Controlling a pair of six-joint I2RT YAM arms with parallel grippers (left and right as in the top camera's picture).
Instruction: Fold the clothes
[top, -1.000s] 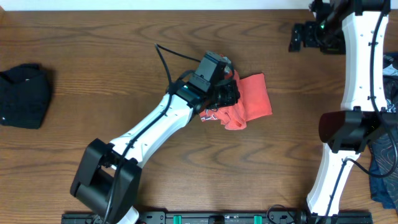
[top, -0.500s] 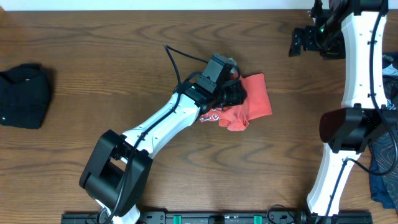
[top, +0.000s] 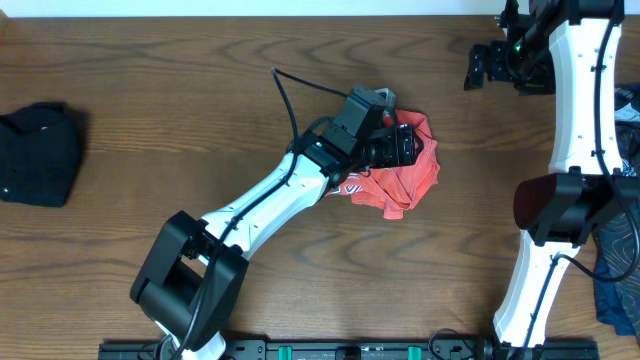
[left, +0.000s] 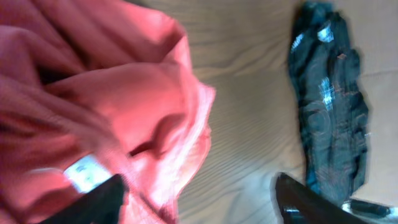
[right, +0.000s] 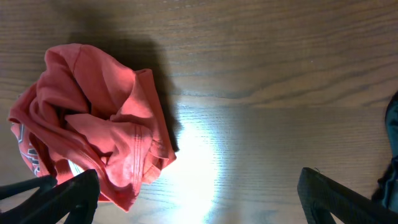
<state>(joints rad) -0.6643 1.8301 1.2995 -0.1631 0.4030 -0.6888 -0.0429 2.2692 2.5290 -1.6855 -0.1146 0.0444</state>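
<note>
The coral-red T-shirt (top: 400, 178) lies crumpled in a heap at mid-table. My left gripper (top: 406, 146) hovers over its top edge, open. In the left wrist view the shirt (left: 106, 106) fills the left side; one finger (left: 99, 202) sits over the cloth and the other stands over bare wood, nothing pinched between them. My right gripper (top: 480, 63) is high at the back right, open wide and empty; its camera looks down on the shirt (right: 93, 130). A black cloth bundle (top: 38, 152) rests at the far left. The navy patterned garment (top: 617, 268) lies at the right edge.
The navy garment (left: 329, 99) shows stretched along the right of the left wrist view. The right arm's white links (top: 575, 130) stand along the table's right side. A dark rail (top: 330, 350) runs along the front edge. Bare wood (top: 200, 100) lies between the shirt and the black bundle.
My left gripper has opened and let go of the shirt while moving right. The shirt has dropped and bunched into a heap. The right arm has stayed put.
</note>
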